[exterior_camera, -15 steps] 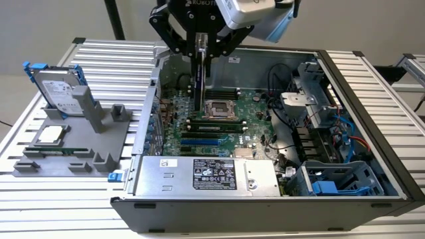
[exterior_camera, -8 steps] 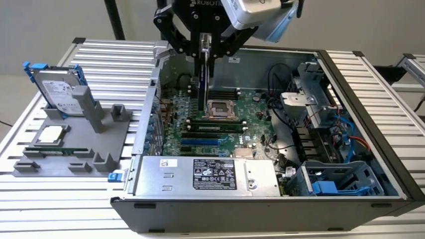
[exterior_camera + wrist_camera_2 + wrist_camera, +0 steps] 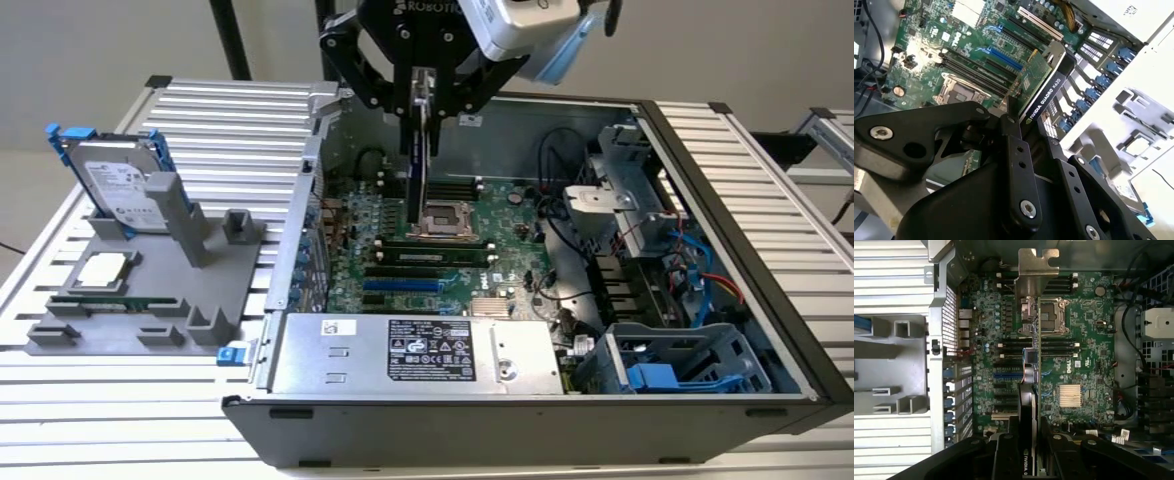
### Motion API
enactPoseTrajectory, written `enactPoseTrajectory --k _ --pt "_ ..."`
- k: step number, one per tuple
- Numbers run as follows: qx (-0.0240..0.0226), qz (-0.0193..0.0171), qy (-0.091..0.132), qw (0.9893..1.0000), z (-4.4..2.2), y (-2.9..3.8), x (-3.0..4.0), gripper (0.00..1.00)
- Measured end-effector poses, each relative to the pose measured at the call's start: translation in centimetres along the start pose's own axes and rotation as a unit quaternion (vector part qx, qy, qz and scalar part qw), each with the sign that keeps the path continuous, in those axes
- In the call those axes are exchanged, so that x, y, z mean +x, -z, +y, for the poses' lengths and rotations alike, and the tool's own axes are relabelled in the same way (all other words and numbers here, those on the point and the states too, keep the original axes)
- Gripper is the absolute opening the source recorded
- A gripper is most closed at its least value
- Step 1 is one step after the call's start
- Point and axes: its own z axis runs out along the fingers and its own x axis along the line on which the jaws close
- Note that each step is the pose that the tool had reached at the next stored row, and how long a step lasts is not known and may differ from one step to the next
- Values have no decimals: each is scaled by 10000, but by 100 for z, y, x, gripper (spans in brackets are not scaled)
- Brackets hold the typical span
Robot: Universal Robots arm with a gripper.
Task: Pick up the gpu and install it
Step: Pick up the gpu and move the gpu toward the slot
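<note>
My gripper (image 3: 424, 100) hangs over the open computer case (image 3: 727, 250), shut on the gpu (image 3: 426, 145). The card is held on edge, well above the motherboard (image 3: 461, 235), over its CPU socket. In the second wrist view the gpu (image 3: 1035, 75) shows its green board with a black cooler on one face, clamped between my black fingers (image 3: 1015, 145). In the first wrist view the gpu (image 3: 1032, 385) is seen edge-on, its silver end bracket (image 3: 1037, 270) farthest from my gripper (image 3: 1029, 447). The expansion slots, one of them blue (image 3: 1006, 375), lie below and beside the card.
At the exterior view's left, a grey fixture (image 3: 200, 300) holds a silver hard drive with blue rails (image 3: 120, 185), a CPU (image 3: 104, 270) and a memory stick (image 3: 114, 300). Inside the case are the power supply (image 3: 414, 350), cables (image 3: 694, 260) and a drive cage (image 3: 674, 365).
</note>
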Motion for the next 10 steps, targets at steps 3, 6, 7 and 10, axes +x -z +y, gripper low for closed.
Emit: enactPoseTrajectory --k 3,6,7,10 --pt "0 0 0 10000 -2 0 -27 0" --pt "0 0 0 10000 -4 -1 -56 0" --pt "0 0 0 10000 -4 -1 -67 0" --pt "0 0 0 10000 -5 -2 -98 0"
